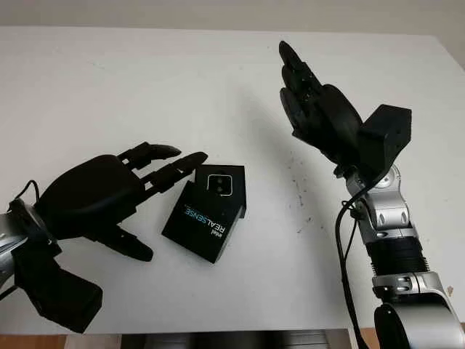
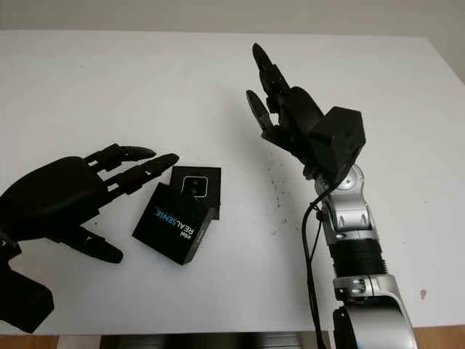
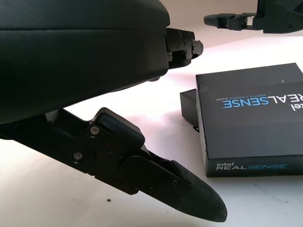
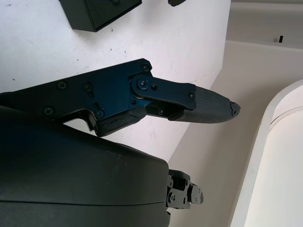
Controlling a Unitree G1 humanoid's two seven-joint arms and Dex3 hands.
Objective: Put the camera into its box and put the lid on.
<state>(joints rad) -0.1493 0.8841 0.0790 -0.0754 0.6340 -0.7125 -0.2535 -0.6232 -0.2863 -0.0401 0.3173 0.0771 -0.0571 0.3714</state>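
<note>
The black camera box [image 1: 231,190] stands open near the middle of the white table [image 1: 145,87], with the grey camera [image 1: 220,184] lying inside it. Its black lid [image 1: 203,222], printed REALSENSE, lies tilted against the box's near left side and partly overlaps it. My left hand [image 1: 161,190] is open just left of the lid, fingertips [image 1: 190,158] close to the box's far left corner and thumb [image 3: 189,194] low by the table. In the left wrist view the lid [image 3: 255,118] covers most of the box [image 3: 188,103]. My right hand [image 1: 301,87] is open, raised above the table to the right of the box.
The table's near edge [image 1: 218,331] runs well below the lid, and its right edge [image 1: 450,51] lies beyond the right arm. Small dark specks [image 1: 298,190] mark the tabletop right of the box.
</note>
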